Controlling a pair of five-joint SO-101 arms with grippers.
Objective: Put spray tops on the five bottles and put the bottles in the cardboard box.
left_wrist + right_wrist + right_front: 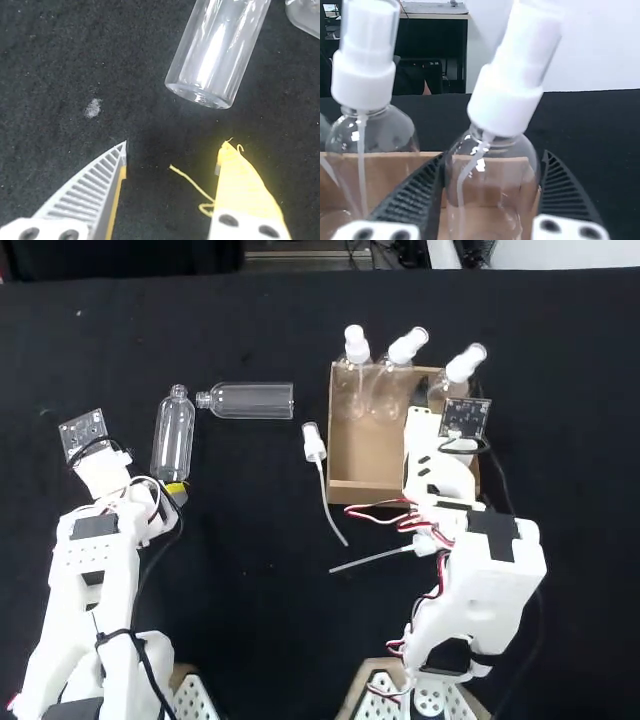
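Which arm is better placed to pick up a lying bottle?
Left: the open left gripper is beside a lying clear plastic bottle; the right gripper is open around a spray-topped bottle at the brown cardboard box.

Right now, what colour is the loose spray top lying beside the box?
The loose spray top is white; the high view shows it best.

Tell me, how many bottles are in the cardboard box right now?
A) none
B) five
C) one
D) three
D: the high view shows three spray-topped bottles inside the cardboard box, while two uncapped bottles lie on the black table outside it.
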